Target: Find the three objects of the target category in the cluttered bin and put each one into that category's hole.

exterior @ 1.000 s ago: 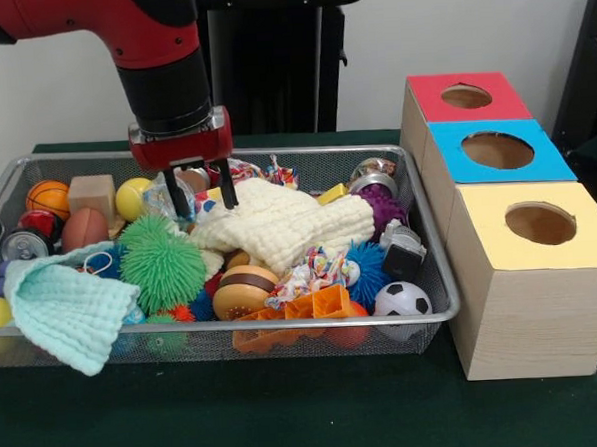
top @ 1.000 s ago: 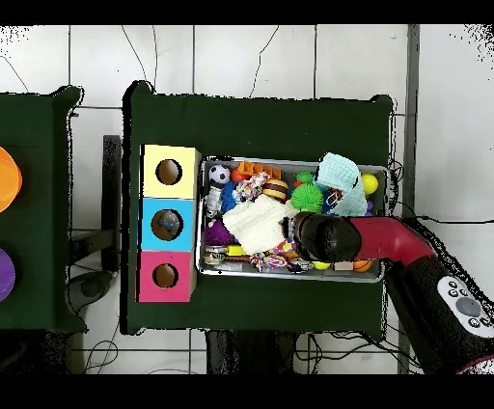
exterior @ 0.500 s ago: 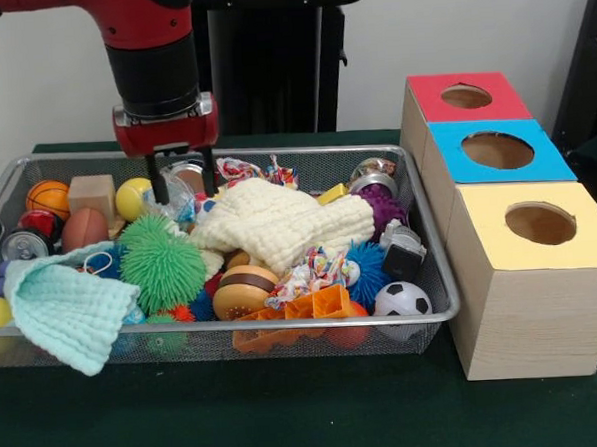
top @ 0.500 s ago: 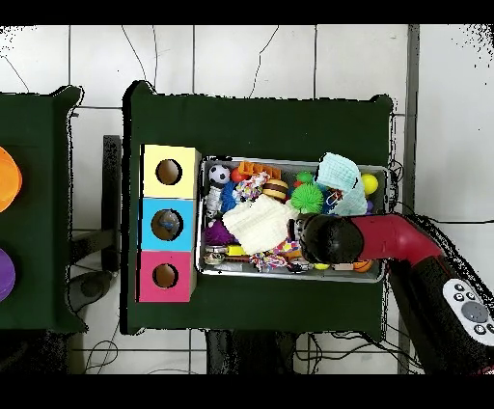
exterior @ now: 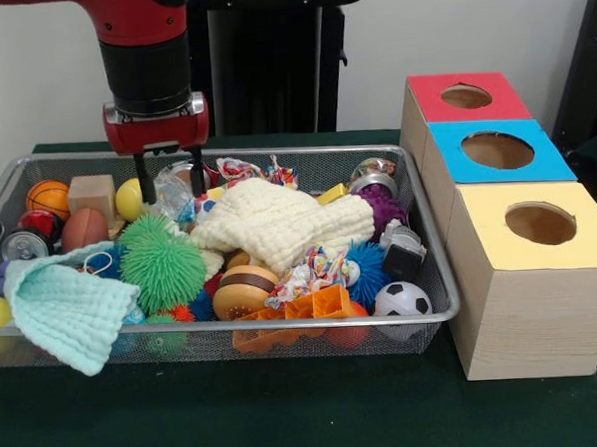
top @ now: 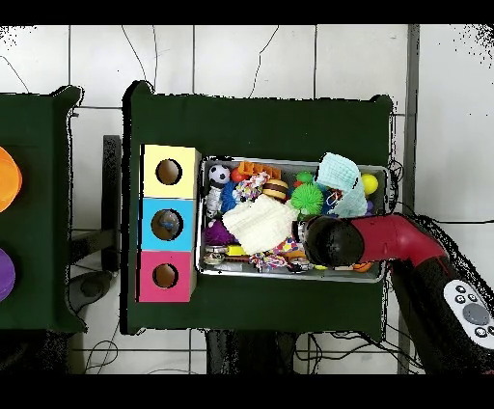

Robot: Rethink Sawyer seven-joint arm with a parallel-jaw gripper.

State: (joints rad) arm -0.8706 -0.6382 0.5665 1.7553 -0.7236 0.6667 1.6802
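Bin [exterior: 423, 312] crammed, sits along tabletop's left edge beside three holed boxes [exterior: 500, 153]. Pincer [exterior: 168, 186] spread, empty, over far-left clutter. Risk: fingers snag crinkly wrapper [exterior: 169, 198] or cream cloth [exterior: 283, 222], dragging neighbours out.

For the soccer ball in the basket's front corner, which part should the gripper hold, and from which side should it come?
Judging by its pose, come straight from above and close on the round middle of the soccer ball. The basket wall blocks two sides, and the orange toy crowds another; only the top is free.
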